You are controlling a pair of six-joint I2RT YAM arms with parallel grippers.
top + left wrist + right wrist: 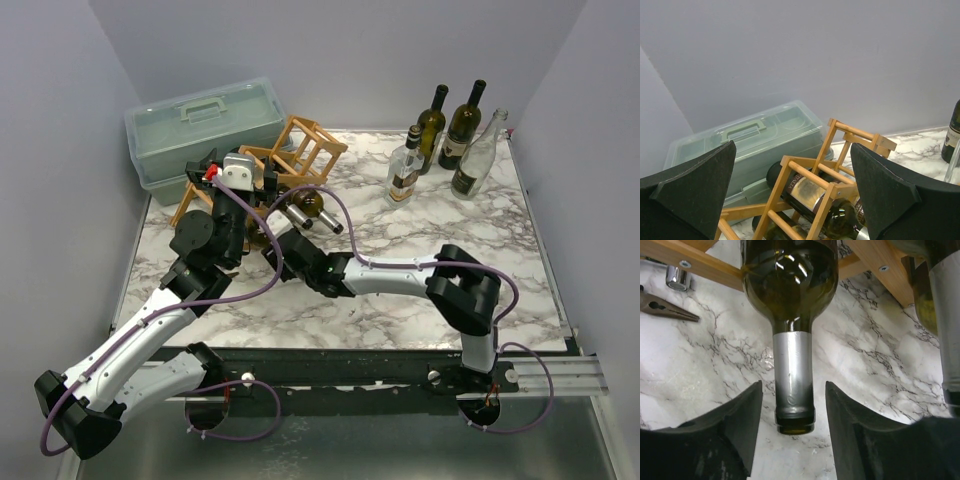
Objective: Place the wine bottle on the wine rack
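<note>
- Wine rack (pixel 318 150) seen at 11 o'clock of bench (pixel 420 300), just beside pale green toolbox (pixel 205 125).
- Wine bottle (pixel 790 285) laid in rack cell, body carried by slats, silver-capped neck projected out toward 4 o'clock in top view.
- Right tool (pixel 793 387) released: neck flanked by fingers (pixel 740 415), gap seen on each side, no contact.
- Left tool (pixel 240 172) held above rack, spread wide, nothing gripped.
- Second bottle (pixel 945 315) seen at 3 o'clock in right wrist view.
- Four upright bottles (pixel 450 140) grouped at 1 o'clock of bench.
</note>
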